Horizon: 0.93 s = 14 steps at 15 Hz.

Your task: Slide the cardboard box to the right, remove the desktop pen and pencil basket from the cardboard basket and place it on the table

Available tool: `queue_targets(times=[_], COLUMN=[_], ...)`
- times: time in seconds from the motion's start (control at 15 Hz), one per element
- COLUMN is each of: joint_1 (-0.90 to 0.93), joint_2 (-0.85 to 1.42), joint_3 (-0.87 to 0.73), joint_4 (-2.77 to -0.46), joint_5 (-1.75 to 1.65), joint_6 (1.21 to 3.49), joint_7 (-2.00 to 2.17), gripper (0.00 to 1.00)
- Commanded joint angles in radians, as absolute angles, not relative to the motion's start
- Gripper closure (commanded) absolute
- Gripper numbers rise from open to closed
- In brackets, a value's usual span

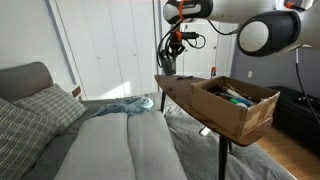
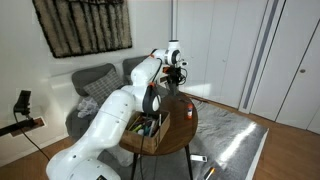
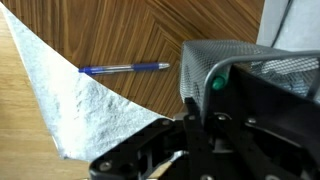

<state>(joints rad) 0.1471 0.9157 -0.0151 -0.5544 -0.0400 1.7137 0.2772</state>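
In an exterior view the tool (image 1: 170,55) hangs over the far end of the worktop (image 1: 185,88), closed narrow on the wall of the desktop pen and pencil basket (image 1: 167,67), which sits at its 6 o'clock. Whether the basket's base touches the wood cannot be told. The cardboard box (image 1: 235,108) lies at 4 o'clock of the tool, well apart and close to the near rim. Hazard: a release above the surface would drop the basket, and a light upright cup near a rounded edge is likely to tip and roll off toward the couch (image 1: 40,110) at 8 o'clock. In an exterior view from the opposite side, the tool (image 2: 176,78) is at 12 o'clock of the cardboard box (image 2: 150,130), and bare worktop (image 2: 188,125) lies between them. This strip is the safest room for placing. The arm (image 2: 110,120) spans the box side, so a retreat at 7 o'clock risks brushing the box wall. In the wrist view the basket (image 3: 235,60) fills the area at 2 o'clock. A blue pen (image 3: 125,68) lies at 10 o'clock, and the pale rug on the floor (image 3: 70,100) lies at 8 o'clock. Hazard: setting the base on the pen would leave it tilted. Open wood lies around 12 o'clock.
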Motion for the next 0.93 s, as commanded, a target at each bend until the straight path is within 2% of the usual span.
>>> queue_targets(times=[0.0,0.87], joint_1=[0.170,0.118], joint_2=[0.937,1.002], joint_3=[-0.028,0.023], joint_4=[-0.513,-0.524], joint_5=[-0.067,0.007], joint_6=[1.699,1.824], joint_7=[0.271,0.269], gripper=[0.99,0.99])
